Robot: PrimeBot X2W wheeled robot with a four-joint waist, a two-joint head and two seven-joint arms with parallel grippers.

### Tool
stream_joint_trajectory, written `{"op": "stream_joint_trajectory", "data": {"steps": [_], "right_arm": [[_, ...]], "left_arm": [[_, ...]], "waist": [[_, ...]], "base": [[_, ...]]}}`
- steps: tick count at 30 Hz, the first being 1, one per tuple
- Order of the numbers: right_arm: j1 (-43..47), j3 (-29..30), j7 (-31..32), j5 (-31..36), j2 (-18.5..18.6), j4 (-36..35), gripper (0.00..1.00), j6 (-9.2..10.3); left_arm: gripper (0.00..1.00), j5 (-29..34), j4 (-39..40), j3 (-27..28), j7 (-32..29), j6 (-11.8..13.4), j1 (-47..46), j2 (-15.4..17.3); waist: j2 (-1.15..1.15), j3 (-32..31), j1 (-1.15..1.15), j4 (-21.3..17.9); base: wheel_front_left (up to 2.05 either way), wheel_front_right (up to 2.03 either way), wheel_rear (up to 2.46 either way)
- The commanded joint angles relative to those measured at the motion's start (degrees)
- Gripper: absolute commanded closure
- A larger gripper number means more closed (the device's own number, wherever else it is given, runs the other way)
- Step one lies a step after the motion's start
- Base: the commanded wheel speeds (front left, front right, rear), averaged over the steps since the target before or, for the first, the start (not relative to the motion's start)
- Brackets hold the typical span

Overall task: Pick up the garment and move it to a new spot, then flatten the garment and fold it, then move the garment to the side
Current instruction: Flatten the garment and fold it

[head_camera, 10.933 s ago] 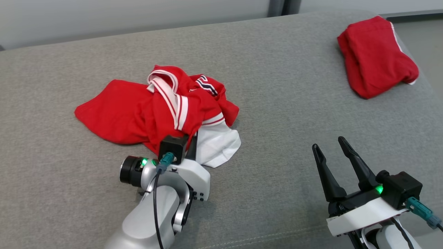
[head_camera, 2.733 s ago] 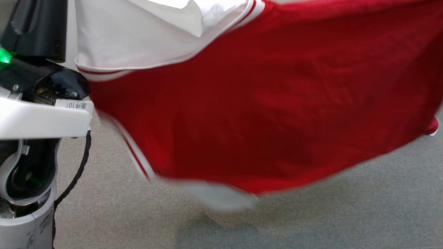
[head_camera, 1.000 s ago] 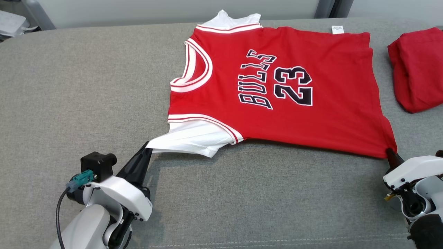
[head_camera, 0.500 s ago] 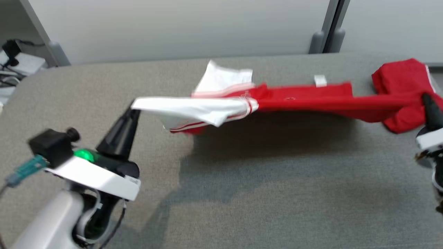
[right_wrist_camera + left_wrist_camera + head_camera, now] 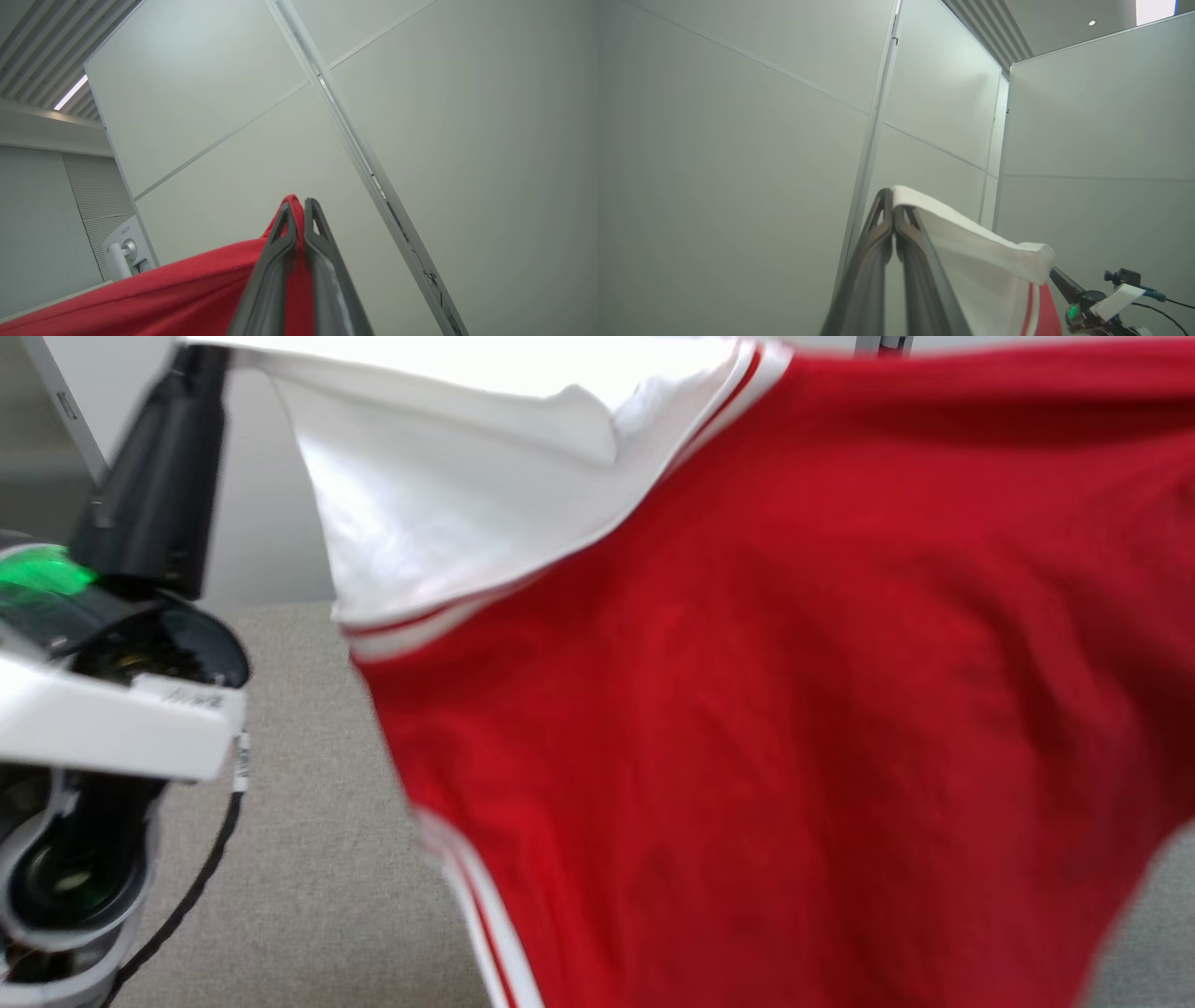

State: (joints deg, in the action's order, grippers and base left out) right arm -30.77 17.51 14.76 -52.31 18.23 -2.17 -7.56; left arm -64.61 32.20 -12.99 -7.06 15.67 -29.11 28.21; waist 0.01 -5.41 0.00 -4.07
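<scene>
Left jaws clamp the white sleeve edge point(image 5: 971, 233); right jaws clamp the red hem point(image 5: 210, 284). The garment point(image 5: 747, 709) hangs stretched in the air over the grey cushion point(image 5: 308, 896), which shows bare past the garment's lower-left edge.

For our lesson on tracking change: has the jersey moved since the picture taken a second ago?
Yes. The jersey was held low over the grey cushion then; now it hangs higher above it.

Garment point(image 5: 766, 709) lifted off grey surface point(image 5: 308, 896), now hanging high; left claw point(image 5: 893, 207), right claw point(image 5: 299, 205) raised.
</scene>
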Motion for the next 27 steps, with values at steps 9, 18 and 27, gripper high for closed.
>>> {"op": "stream_joint_trajectory", "data": {"steps": [9,18,27], "right_arm": [[-12.97,-4.73,10.95,21.09,-10.5,21.2,1.0,0.08],[-48.54,-8.16,-19.48,43.85,-8.85,54.83,1.0,0.08],[-46.85,-3.71,-25.87,53.96,-4.36,72.56,1.0,0.08]], "left_arm": [[1.0,4.69,-29.38,-7.62,-2.33,-3.22,-12.76,-1.21],[1.0,17.79,-70.51,-12.58,17.56,-15.5,-46.75,-12.96],[1.0,15.46,-85.37,-18.85,19.36,-23.05,-43.45,-18.32]], "waist": [[-0.01,7.09,0.0,2.74],[-0.01,11.39,0.0,8.18],[-0.01,23.6,0.0,8.55]], "base": [[0.0,0.0,0.0],[0.0,0.0,0.0],[0.0,0.0,0.0]]}}
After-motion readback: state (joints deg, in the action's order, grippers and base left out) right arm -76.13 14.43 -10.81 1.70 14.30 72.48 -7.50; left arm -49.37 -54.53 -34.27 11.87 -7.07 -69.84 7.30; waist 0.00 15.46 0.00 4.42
